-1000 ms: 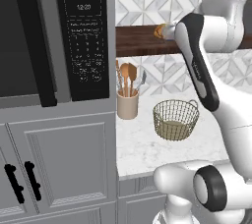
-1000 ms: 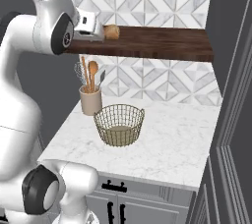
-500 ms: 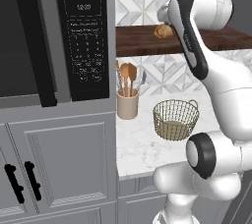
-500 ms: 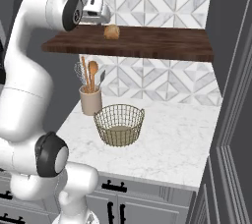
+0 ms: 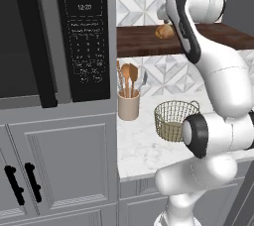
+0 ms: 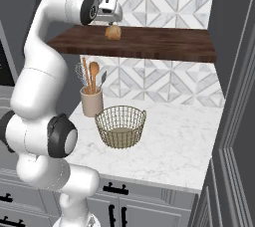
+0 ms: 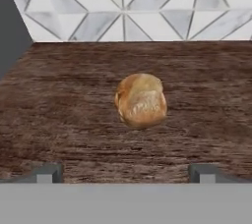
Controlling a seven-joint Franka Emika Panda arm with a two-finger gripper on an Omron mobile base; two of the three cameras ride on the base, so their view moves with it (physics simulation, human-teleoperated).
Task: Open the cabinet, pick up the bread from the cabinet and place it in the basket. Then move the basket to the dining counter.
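The bread [image 7: 141, 100], a small golden-brown roll, lies on the dark brown board of the cabinet [image 7: 64, 115], near its left end. My gripper [image 7: 125, 174] is open and empty. It hangs just above the bread [image 6: 113, 32] and looks down on it, with one fingertip [image 7: 47, 174] on each side. The gold wire basket [image 6: 120, 126] stands empty on the marble worktop below the cabinet [image 6: 149, 44]. In the left base view my arm covers part of the basket [image 5: 171, 121] and stands beside the bread [image 5: 164, 31]. The dining counter is out of view.
A beige crock [image 6: 92, 102] of wooden utensils stands left of the basket. A black microwave [image 5: 49, 36] sits left of the shelf, over grey cabinets with black handles [image 5: 20, 188]. A tall grey panel [image 6: 234, 96] bounds the marble worktop [image 6: 172, 144] on the right.
My hand has risen from shelf level beside the bread to just above it. The jaws stayed open, and the bread and basket have not moved.
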